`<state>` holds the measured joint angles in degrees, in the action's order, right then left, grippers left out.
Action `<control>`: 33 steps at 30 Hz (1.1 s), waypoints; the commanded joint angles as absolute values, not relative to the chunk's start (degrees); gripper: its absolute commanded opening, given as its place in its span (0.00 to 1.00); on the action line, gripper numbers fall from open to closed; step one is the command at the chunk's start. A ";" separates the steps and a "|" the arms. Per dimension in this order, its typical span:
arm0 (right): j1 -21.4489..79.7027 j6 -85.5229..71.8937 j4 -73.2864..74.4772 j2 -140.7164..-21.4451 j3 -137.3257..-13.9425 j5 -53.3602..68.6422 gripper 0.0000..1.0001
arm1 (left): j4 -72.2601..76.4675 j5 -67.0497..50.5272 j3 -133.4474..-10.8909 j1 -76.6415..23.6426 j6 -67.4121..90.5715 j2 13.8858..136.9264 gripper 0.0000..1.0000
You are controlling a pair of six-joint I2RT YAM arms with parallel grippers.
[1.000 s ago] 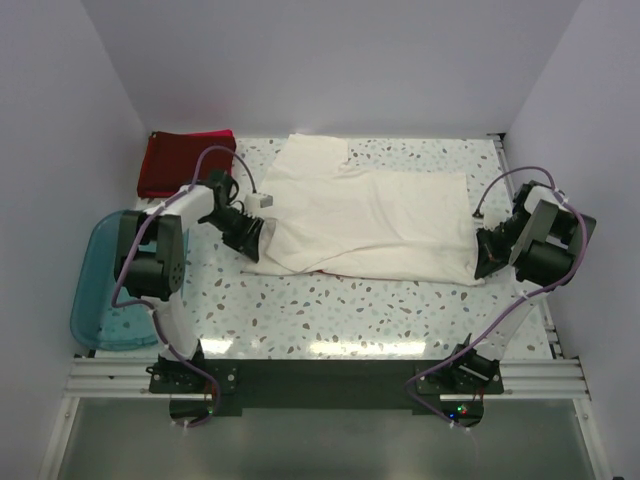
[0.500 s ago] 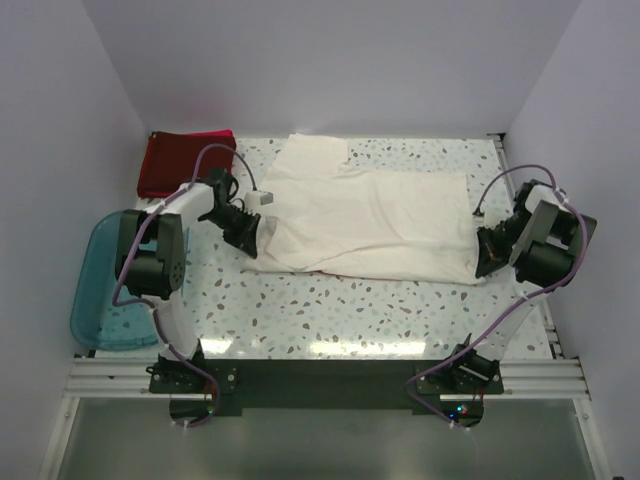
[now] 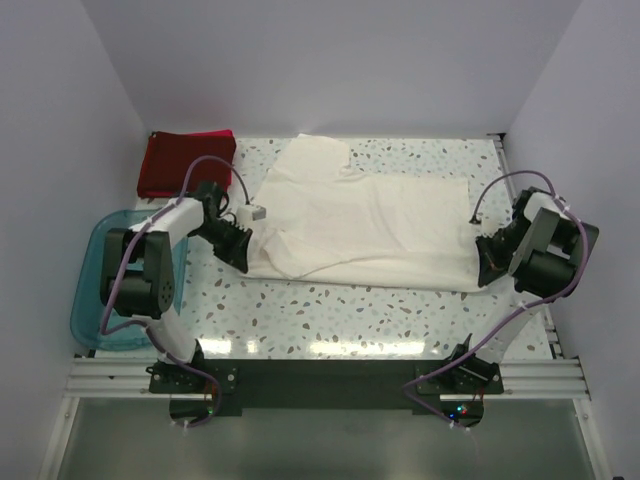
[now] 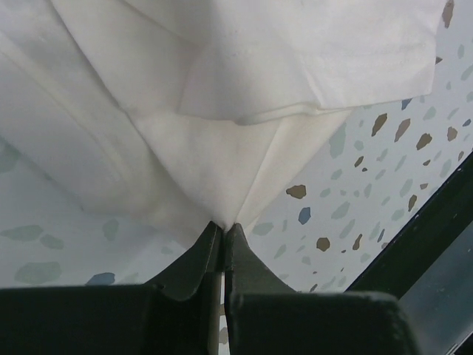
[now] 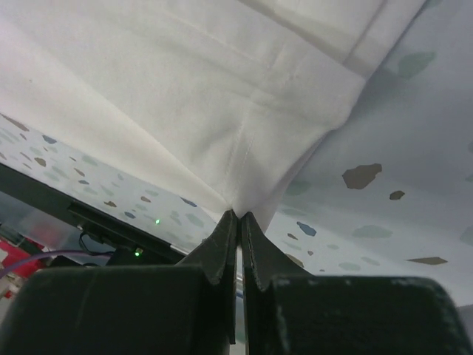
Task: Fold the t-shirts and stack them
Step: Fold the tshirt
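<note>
Teal see-through plastic comes first: the tub (image 3: 92,300) sits off the table's left edge, well out past the left gripper (image 3: 242,264) on its outer side. Further back from those jaws lies the dark red shirt (image 3: 185,165), folded flat in the far left corner, with a strip of a pink shirt (image 3: 222,134) showing along its far edge.

The left gripper is low over the speckled table (image 3: 330,310), its jaws pinched tight on the near left corner of the cream-white shirt (image 3: 370,225). From the wrist, the cloth (image 4: 222,111) rises out of the fingertips (image 4: 222,228) in a peak and fans away in layered folds ahead of them.

The cream-white shirt stretches between the two sets of jaws, lying across the middle of the table with a sleeve or flap reaching toward the back.

At the far end, the right gripper (image 3: 484,274) has its jaws clamped shut on the near right corner. Its wrist view shows the fabric (image 5: 185,89) gathered to a point right at the fingertips (image 5: 238,216), hem running off up and right.
</note>
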<state>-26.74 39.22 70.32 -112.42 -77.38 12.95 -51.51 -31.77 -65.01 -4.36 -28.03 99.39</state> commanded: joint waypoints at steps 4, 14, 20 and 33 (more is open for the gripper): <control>-26.98 41.48 64.61 -112.24 -73.13 8.44 0.00 | -46.76 -28.21 -58.28 -3.78 -29.88 99.41 0.01; -26.98 42.80 67.84 -110.40 -74.70 8.70 0.30 | -47.02 -27.77 -57.12 -3.78 -30.93 96.51 0.36; -26.89 43.24 74.53 -107.41 -83.31 15.45 0.34 | -47.99 -34.45 -62.40 -4.13 -34.71 89.30 0.47; -19.17 40.26 72.60 -105.12 -83.86 21.09 0.27 | -40.08 -36.28 -56.27 -14.59 -64.12 81.40 0.64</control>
<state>-20.91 41.50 72.55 -105.78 -84.88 18.76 -42.94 -32.80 -59.46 -13.52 -47.37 85.69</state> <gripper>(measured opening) 0.278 0.609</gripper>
